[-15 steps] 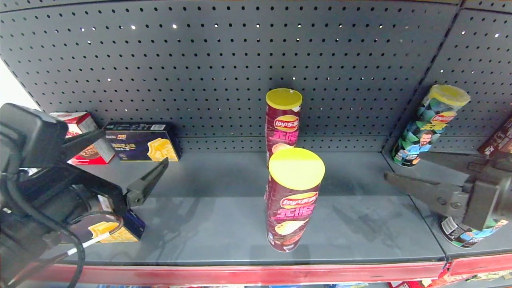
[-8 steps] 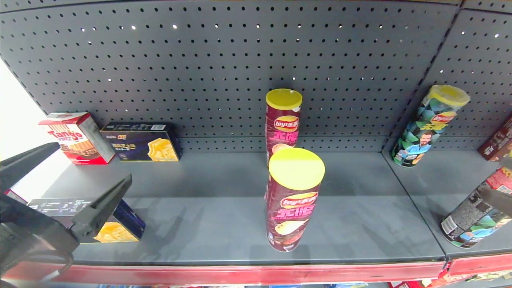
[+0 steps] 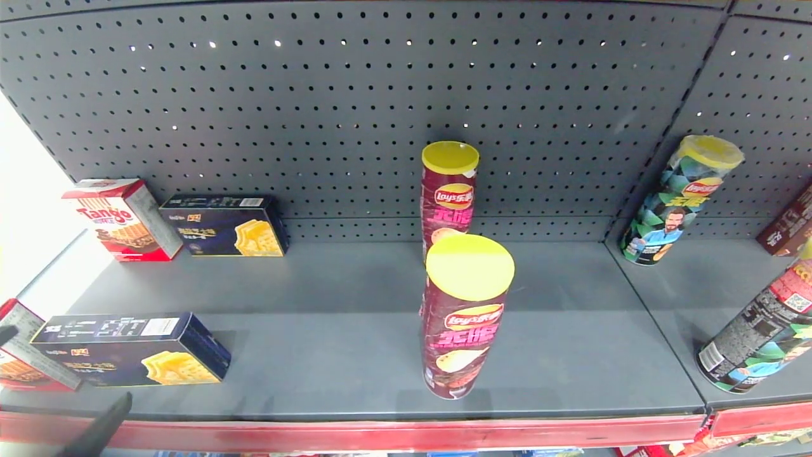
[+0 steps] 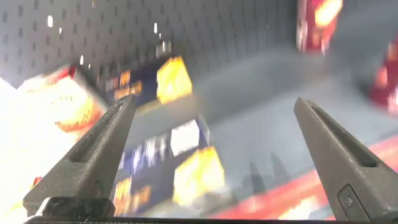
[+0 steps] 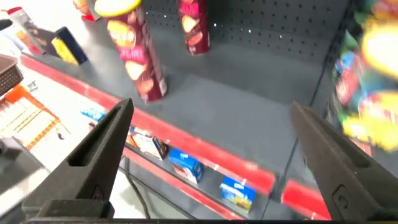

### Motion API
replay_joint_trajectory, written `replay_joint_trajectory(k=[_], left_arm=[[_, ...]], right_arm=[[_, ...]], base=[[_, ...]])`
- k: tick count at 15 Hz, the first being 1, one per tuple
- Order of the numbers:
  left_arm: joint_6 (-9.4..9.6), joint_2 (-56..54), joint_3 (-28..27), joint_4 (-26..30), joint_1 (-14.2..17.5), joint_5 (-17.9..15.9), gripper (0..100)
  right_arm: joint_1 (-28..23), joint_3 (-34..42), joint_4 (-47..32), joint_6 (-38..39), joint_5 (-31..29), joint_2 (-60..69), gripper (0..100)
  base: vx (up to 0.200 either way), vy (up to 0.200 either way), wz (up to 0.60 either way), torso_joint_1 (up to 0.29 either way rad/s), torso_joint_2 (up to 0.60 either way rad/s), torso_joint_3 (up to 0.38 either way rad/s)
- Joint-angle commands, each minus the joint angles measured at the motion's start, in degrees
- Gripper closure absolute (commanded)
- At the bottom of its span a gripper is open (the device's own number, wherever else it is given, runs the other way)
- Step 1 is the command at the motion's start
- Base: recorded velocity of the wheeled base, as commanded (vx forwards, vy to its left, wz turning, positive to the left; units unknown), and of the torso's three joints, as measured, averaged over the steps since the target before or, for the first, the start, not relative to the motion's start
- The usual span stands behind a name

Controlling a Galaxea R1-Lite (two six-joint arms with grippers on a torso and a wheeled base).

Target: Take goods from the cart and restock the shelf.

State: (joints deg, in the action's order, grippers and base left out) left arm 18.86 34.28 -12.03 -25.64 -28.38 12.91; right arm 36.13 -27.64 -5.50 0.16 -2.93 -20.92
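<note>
Both arms have pulled back from the shelf [image 3: 355,355] since a second ago, uncovering the front dark blue box [image 3: 130,349]. Left tool [image 4: 214,102] gapes wide and empty before the shelf's left end, where that box lies beside a red box [image 3: 25,365]. A red wafer box [image 3: 120,219] and a second dark blue box [image 3: 225,223] stand at the back. Mid-shelf, the front maroon can [image 3: 466,317] stands upright just before the rear maroon can [image 3: 449,190]. The next bay holds a green-patterned can [image 3: 682,200] and a nearer can [image 3: 755,343]. Right tool [image 5: 211,106] is wide and empty, off the shelf's front edge.

L gripper [image 4: 212,102]: jaws spread wide, unloaded. R gripper [image 5: 211,106]: jaws spread wide, unloaded. One L fingertip [image 3: 101,424] sits low at head view's left edge.
</note>
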Motion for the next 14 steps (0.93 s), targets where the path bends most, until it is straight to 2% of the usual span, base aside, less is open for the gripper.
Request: replay_joint_trajectory(k=[1,2,4,5,6,9,11,12,14], left_arm=[[2.23,-24.17,3.51,19.48,-0.01,-0.08,0],[2.23,-29.45,3.51,25.81,0.08,-0.17,0],[2.23,-34.28,4.39,34.43,0.34,-0.08,0],[2.15,-34.28,4.74,34.60,0.43,0.10,0],[2.32,-34.28,6.23,33.81,0.43,-0.08,0],[1.88,-34.28,6.23,33.81,0.52,-0.08,0],[1.80,-34.28,6.23,33.72,1.49,-0.08,0],[1.62,-34.28,6.23,33.81,2.54,-0.08,0],[-0.05,-32.70,6.23,33.81,2.80,-0.08,0]], right_arm=[[0.25,6.89,-2.94,0.02,0.11,12.92,0],[0.17,8.65,-3.47,0.02,0.11,15.03,0],[-0.01,11.73,-4.35,0.02,0.11,17.75,0],[-0.01,12.08,-4.43,0.02,0.11,17.93,0],[-0.01,15.51,-4.52,0.02,-0.06,19.51,0],[-0.89,21.66,-3.99,-1.83,-0.94,20.92,0],[-4.32,21.75,-4.26,-2.00,-2.00,20.30,0],[-8.10,21.75,-4.26,-1.83,-2.00,16.88,0],[-13.81,21.84,-4.26,-1.83,-2.17,11.69,0]], base=[[0.000,0.000,0.00,0.000,0.00,0.000],[0.000,0.000,0.00,0.000,0.00,0.000],[0.000,0.000,0.00,0.000,0.00,0.000],[0.000,0.000,0.00,0.000,0.00,0.000],[0.000,0.000,0.00,0.000,0.00,0.000],[0.000,0.000,0.00,0.000,0.00,0.000],[0.000,0.000,0.00,0.000,0.00,0.000],[0.000,0.000,0.00,0.000,0.00,0.000],[0.000,0.000,0.00,0.000,0.00,0.000]])
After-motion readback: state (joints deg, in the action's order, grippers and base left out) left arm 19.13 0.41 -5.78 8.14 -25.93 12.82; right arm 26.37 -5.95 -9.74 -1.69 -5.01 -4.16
